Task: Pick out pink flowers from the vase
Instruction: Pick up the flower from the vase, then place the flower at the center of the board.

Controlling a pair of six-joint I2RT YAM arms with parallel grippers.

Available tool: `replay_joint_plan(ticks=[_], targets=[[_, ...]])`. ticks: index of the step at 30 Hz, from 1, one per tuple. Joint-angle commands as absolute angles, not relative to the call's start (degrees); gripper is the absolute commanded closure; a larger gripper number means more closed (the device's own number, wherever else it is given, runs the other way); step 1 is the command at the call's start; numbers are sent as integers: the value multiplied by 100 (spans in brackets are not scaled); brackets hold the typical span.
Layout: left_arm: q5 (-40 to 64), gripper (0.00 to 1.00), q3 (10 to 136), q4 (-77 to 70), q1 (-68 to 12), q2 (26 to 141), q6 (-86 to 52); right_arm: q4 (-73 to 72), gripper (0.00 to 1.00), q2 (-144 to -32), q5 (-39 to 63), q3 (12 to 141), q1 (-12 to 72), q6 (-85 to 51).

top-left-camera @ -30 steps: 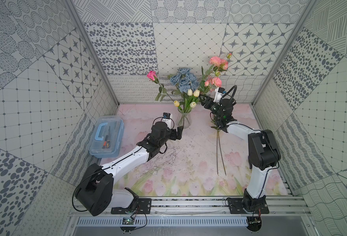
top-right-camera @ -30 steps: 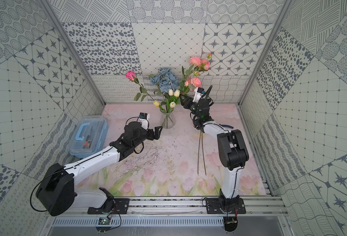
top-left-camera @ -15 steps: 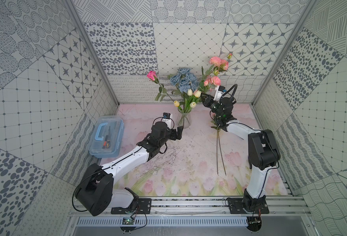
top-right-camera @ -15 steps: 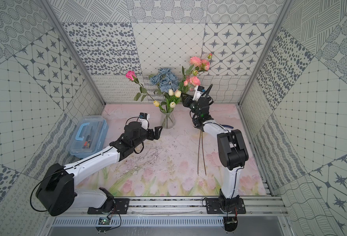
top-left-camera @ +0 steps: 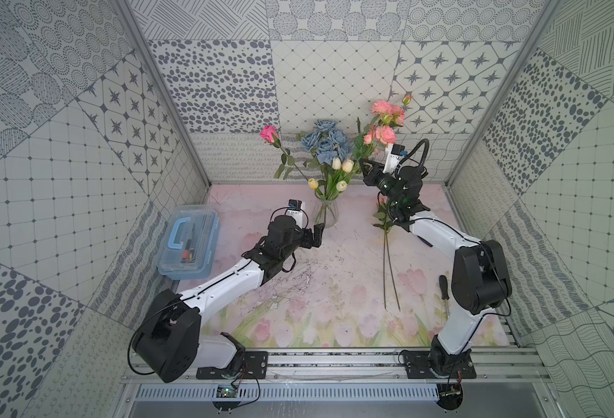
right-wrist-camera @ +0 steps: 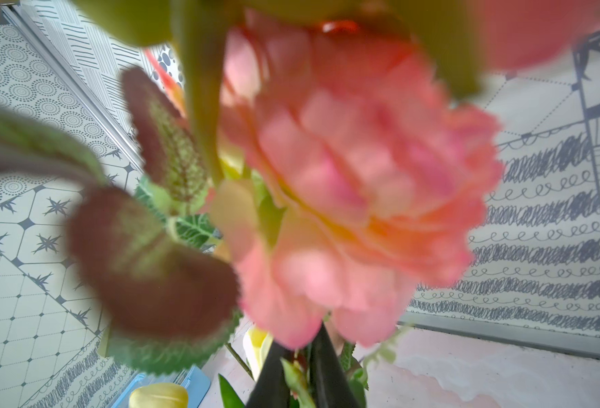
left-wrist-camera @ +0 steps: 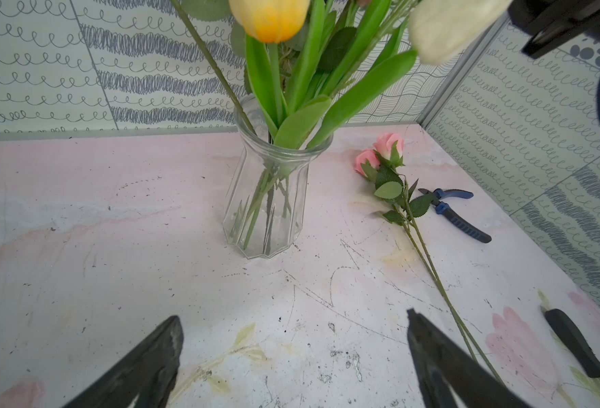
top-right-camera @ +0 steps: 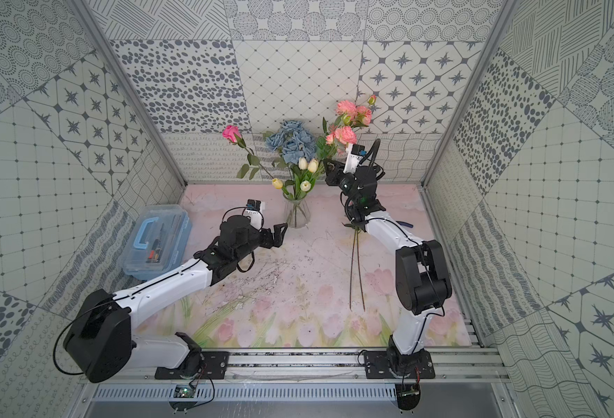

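The pink flowers are in two places. Two light-pink roses lie flat on the desk to the right of the vase, with their stems side by side and running toward the front rail. In the vase I see a ruffled salmon-pink spray leaning right and one deep-pink rose leaning left. They share the neck with blue roses and cream tulips.

Right arm: the lower link rises from the front rail, the elbow is folded high, the forearm reaches toward the back wall, and the wrist is tipped upward. The right gripper sits at the bouquet's right flank, above the vase rim and just under the salmon blooms. In the right wrist view its fingers stand almost together with a green stem pinched between them. I read this as a grip on the salmon spray, though blurred petals fill most of that view.

Left arm: the elbow is folded sharply at the front left and the forearm reaches in over the desk, with the wrist level. The left gripper points at the vase's base, near it but apart. Its jaws are spread wide and hold nothing.

A clear toolbox stands by the left wall. Blue-handled pliers lie just beyond the two roses on the desk.
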State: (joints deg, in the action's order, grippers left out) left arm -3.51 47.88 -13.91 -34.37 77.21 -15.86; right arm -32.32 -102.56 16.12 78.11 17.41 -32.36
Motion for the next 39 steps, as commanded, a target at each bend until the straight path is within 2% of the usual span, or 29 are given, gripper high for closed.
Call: replay_joint_plan(ticks=[1, 25, 39], targets=[[-321, 1, 4884, -1426, -3410, 7674, -1537, -3306, 87, -9938, 1524, 7849, 1759, -2826], [-321, 1, 4825, -1518, -3410, 7664, -1590, -2107, 91, -8324, 1298, 8042, 1758, -1531], [-264, 1, 4838, -1564, -3410, 7663, -1661, 275, 95, -6704, 86, 8337, 1712, -980]])
